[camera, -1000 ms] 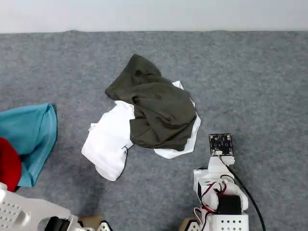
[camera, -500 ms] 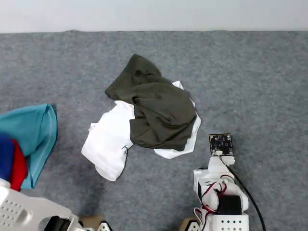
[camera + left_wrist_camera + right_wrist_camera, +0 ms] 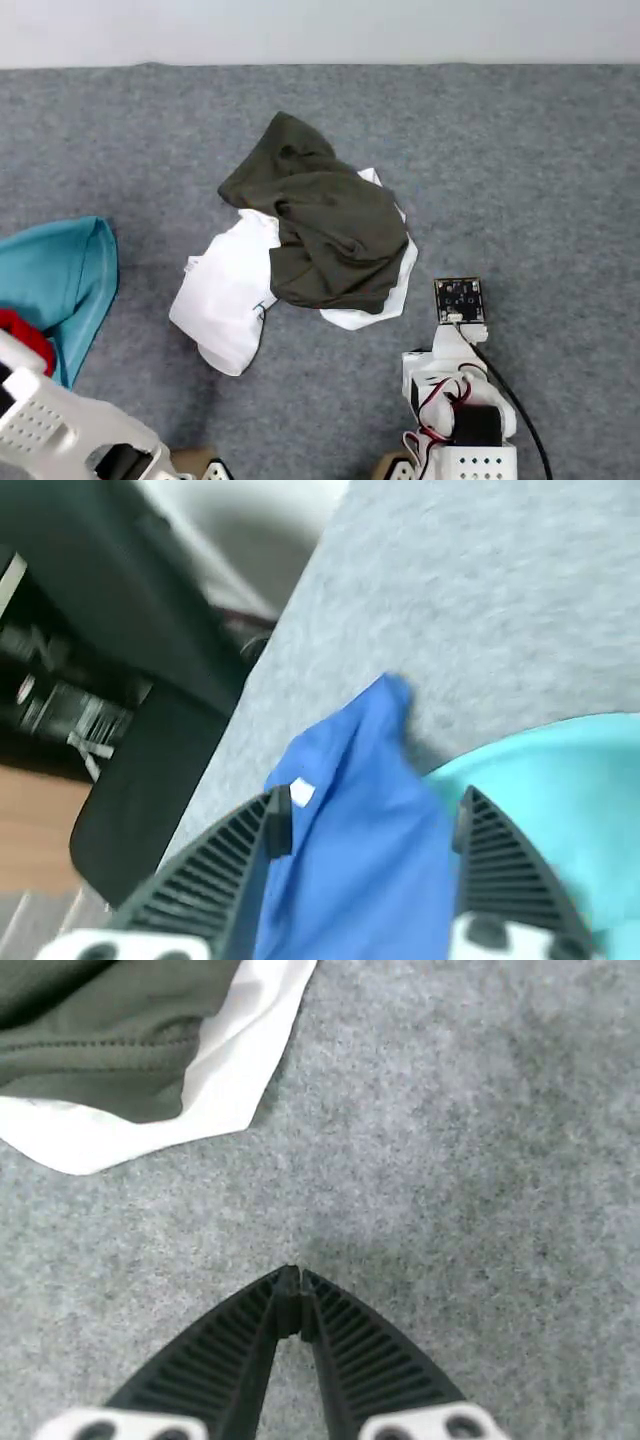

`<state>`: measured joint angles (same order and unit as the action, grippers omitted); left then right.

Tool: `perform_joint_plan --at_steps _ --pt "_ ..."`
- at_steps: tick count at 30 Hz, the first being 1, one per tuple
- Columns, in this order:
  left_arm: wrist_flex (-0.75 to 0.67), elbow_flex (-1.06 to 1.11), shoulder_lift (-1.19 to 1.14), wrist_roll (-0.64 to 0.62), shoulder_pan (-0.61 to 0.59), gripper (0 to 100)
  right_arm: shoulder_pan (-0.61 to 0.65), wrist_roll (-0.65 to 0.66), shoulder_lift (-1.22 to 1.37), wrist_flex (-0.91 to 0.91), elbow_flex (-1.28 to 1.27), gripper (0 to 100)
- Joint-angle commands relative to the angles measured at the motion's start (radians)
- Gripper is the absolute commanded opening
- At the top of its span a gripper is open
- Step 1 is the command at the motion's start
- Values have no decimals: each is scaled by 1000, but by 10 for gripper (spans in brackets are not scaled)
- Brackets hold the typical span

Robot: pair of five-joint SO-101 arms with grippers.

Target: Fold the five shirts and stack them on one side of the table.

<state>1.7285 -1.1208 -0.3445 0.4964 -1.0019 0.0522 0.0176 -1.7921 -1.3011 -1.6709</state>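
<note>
Crumpled olive shirt [image 3: 335,235], nubbly grey tabletop [image 3: 520,150]

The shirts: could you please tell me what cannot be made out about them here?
White shirt, high view: largely buried under the olive shirt.
Teal shirt and red shirt, high view: cut off by the frame edge.
Blue shirt, left wrist view: blurred, its extent cut off.

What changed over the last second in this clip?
The left arm swung farther over the near left corner, covering most of the red shirt; the blue shirt seen beside it half a second ago now lies at its open gripper. The teal shirt, white shirt, olive shirt and right arm stayed put.
</note>
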Motion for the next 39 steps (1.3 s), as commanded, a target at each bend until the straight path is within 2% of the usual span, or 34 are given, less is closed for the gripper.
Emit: perform_joint_plan --at_steps 1,5,10,16,20,24,31,39 --pt "28 -8 87 6 101 264 -12 5 -12 -2 -12 9" --pt "28 147 192 6 272 264 -12 5 -12 -2 -12 9" --pt "26 475 384 5 549 264 -12 5 -12 -2 -12 9" --pt "17 785 502 -138 919 265 -12 5 -12 -2 -12 9" --pt "-80 898 500 -236 1096 265 -12 5 -12 -2 -12 9" --pt "-235 1004 500 -276 1195 265 -12 5 -12 -2 -12 9" --pt "-433 1184 499 -273 1307 265 -12 5 -12 -2 -12 9" --pt "-523 1216 292 -275 1392 265 -12 5 -12 -2 -12 9"
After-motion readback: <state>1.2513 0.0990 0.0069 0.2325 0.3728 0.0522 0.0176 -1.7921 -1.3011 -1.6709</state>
